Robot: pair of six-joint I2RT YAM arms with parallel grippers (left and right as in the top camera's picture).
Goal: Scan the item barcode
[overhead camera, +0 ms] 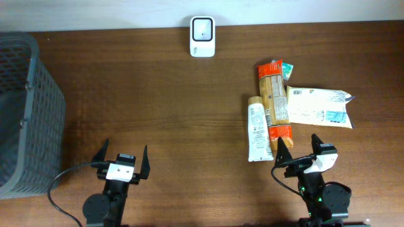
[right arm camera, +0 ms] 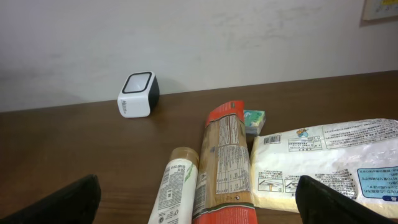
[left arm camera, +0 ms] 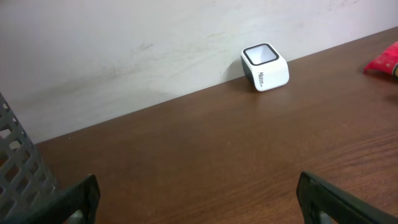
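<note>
A white barcode scanner [overhead camera: 202, 36] with a dark window stands at the table's back edge, also seen as the scanner [left arm camera: 265, 67] and the scanner [right arm camera: 138, 94]. On the right lie a white tube [overhead camera: 257, 129], a long orange pasta pack [overhead camera: 274, 102], a white flat pouch [overhead camera: 319, 106] and a small green item [overhead camera: 288, 69]. My right gripper [overhead camera: 300, 146] is open just in front of them, the tube [right arm camera: 177, 191] and pasta pack [right arm camera: 227, 165] lying ahead of its fingers. My left gripper [overhead camera: 123, 156] is open over bare wood at the front left.
A grey mesh basket [overhead camera: 25, 113] stands at the left edge of the table. A white wall runs behind the scanner. Bare brown tabletop [overhead camera: 158, 107] spreads between the basket and the items.
</note>
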